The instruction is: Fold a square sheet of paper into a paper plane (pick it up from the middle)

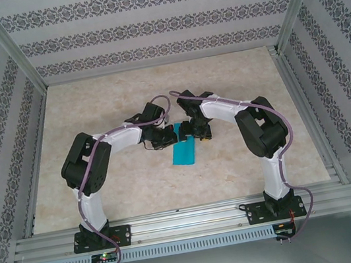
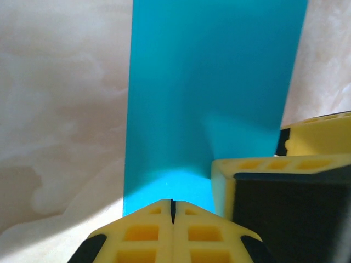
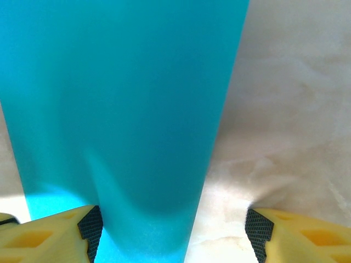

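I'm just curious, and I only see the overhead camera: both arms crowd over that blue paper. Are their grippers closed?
Observer: The left gripper is shut, yellow fingers pressed together at the edge of the square sheet of paper.
Visitor: And the other?
Observer: The right gripper stands open, the paper's end reaching between its fingers.
Visitor: Is the paper flat?
Observer: Not quite; it seems to bulge softly near the right gripper.
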Controlling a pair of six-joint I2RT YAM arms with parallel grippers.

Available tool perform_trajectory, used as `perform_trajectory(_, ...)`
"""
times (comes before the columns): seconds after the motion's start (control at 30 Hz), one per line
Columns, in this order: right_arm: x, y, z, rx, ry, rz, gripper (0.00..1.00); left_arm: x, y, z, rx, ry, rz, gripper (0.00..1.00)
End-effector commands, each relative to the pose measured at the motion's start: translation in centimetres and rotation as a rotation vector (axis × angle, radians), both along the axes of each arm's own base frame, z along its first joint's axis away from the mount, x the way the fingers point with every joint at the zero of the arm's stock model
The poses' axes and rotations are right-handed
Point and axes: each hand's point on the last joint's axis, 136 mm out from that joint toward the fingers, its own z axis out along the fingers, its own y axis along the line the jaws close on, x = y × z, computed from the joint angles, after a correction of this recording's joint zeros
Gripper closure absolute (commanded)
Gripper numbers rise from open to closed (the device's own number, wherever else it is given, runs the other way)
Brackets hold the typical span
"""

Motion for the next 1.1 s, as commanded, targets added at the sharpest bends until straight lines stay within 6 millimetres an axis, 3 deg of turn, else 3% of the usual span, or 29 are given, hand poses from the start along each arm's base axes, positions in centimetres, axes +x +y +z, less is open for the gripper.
perform_trajectory(0.0, -1.6, -1.9, -4.3, -0.099, 0.077, -0.014, 0.26, -0.6, -0.1, -1.1, 0.039, 0.043, 0.003, 1.0)
perform_trajectory(0.5, -1.7, -1.7, -4.3, -0.094, 0.078, -0.017, 0.25, -1.6, 0.4, -3.3, 0.11, 0.075, -0.009, 1.0)
perform_trajectory(0.63, -1.2, -1.3, -3.5, -0.067, 0.058, -0.024, 0.25, -2.2, 0.9, -4.1, 0.135, 0.087, -0.012, 1.0)
perform_trajectory(0.73, 0.0, -0.4, -1.6, 0.004, 0.004, -0.038, 0.24, -2.6, 1.3, -4.6, 0.156, 0.091, -0.016, 1.0)
perform_trajectory(0.8, 1.0, -0.1, 0.8, 0.048, -0.058, -0.049, 0.23, -2.7, 1.6, -4.8, 0.17, 0.092, -0.018, 1.0)
perform_trajectory(0.97, 2.7, -0.8, 6.5, 0.176, -0.232, -0.111, 0.19, -2.7, 1.7, -4.8, 0.174, 0.09, -0.025, 1.0)
perform_trajectory(1.07, 2.7, -0.8, 8.3, 0.31, -0.294, -0.159, 0.24, -2.7, 1.6, -4.7, 0.173, 0.089, -0.028, 1.0)
